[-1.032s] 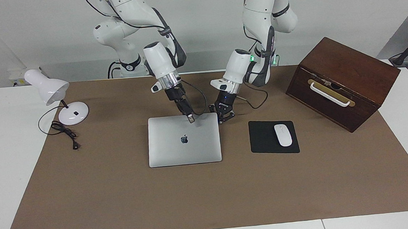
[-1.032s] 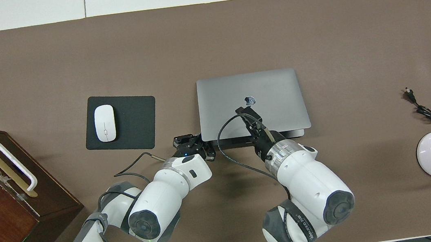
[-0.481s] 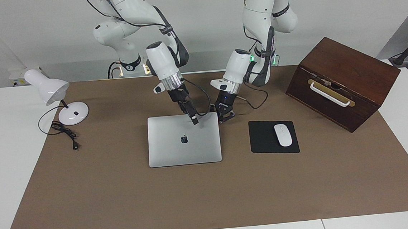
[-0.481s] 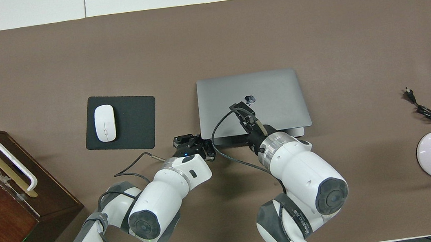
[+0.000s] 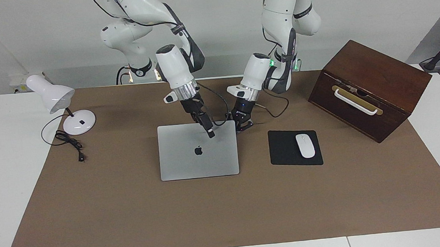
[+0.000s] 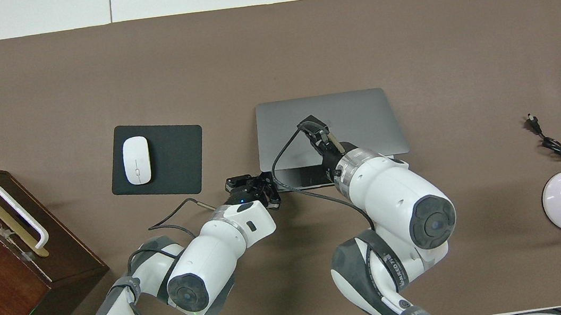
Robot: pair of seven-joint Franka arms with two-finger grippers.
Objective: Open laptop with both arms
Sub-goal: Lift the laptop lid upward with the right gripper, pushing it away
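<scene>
Black and closed (fingertips met), the left end effector (image 5: 244,126) is set low at the laptop (image 5: 198,156) corner nearest the robots, beside the mouse pad (image 5: 284,150). The right end effector (image 5: 209,132) is placed under the slightly raised lid; its opening cannot be told. The laptop is found mid-bench (image 5: 134,222).

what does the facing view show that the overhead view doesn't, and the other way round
Only facing: the logo on the laptop. Only overhead: the laptop's base showing as a dark strip under the raised lid; there the right hand covers the logo. Both: the left hand at the laptop's corner, the mouse on its pad, the box.
</scene>
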